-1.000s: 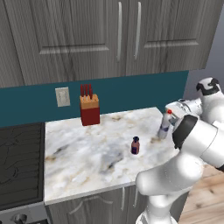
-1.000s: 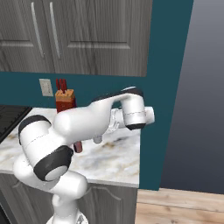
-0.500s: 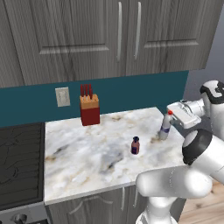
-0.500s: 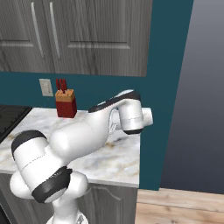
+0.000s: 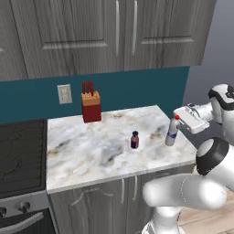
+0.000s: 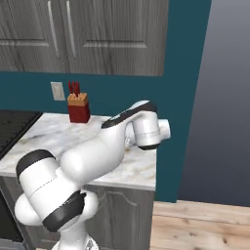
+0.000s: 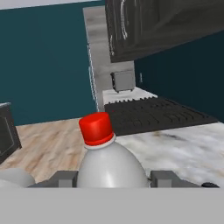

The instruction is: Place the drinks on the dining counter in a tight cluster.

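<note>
Taking the gripped clear bottle (image 7: 111, 168) away looks like the step in hand: in the hand view the gripper (image 7: 113, 178) has a dark finger (image 7: 65, 178) tight against each side of its body, pinching it just under the red cap (image 7: 96, 127). The left base view shows the bottle (image 5: 172, 132) at the right part of the small marble counter (image 5: 87, 151), under the white hand. Whether its foot has left the stone I cannot tell.

What remains, I judge, is the carry with the base to the dining counter, bottle kept upright.

Out from the gripper, the short dark-maroon bottle (image 5: 134, 140) stands apart on the open marble. Farther off, by the teal wall, sits the red knife block (image 5: 91, 105) beside a wall socket (image 5: 64, 93), with the black stove (image 5: 20, 153) beyond the counter's far end and grey cupboards (image 5: 105, 32) overhead. Wood floor (image 6: 200, 227) lies below
</note>
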Tool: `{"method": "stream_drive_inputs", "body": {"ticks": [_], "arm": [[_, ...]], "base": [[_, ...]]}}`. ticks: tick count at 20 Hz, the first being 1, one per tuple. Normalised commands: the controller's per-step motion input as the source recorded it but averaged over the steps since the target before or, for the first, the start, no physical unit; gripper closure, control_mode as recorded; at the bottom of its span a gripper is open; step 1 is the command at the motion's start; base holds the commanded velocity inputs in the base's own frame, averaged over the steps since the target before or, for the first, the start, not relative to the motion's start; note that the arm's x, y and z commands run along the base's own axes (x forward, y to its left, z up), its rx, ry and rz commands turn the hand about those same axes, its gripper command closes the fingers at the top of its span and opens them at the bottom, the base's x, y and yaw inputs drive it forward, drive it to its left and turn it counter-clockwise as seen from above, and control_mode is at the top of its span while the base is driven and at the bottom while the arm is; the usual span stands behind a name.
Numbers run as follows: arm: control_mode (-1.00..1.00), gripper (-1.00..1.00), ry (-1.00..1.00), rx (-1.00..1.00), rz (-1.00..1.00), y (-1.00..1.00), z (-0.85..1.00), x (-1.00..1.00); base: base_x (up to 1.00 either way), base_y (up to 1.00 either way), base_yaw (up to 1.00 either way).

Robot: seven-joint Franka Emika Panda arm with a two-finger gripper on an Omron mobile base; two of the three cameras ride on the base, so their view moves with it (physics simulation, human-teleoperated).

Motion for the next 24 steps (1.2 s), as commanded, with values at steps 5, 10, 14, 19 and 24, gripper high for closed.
{"method": "stream_drive_inputs", "body": {"ticks": [5,10,14,19,24], "arm": [[1.00,1.00,0.00,0.00,0.00,0.00,0.00,0.00],[1.00,1.00,0.00,0.00,0.00,0.00,0.00,0.00],[1.00,1.00,0.00,0.00,0.00,0.00,0.00,0.00],[1.00,1.00,0.00,0.00,0.00,0.00,0.00,0.00],[1.00,1.00,0.00,0.00,0.00,0.00,0.00,0.00]], "base": [[-0.98,-0.13,0.00],[-0.74,0.05,0.17],[-0.24,0.46,0.74],[0.00,0.48,0.96],[0.00,0.38,1.00]]}}
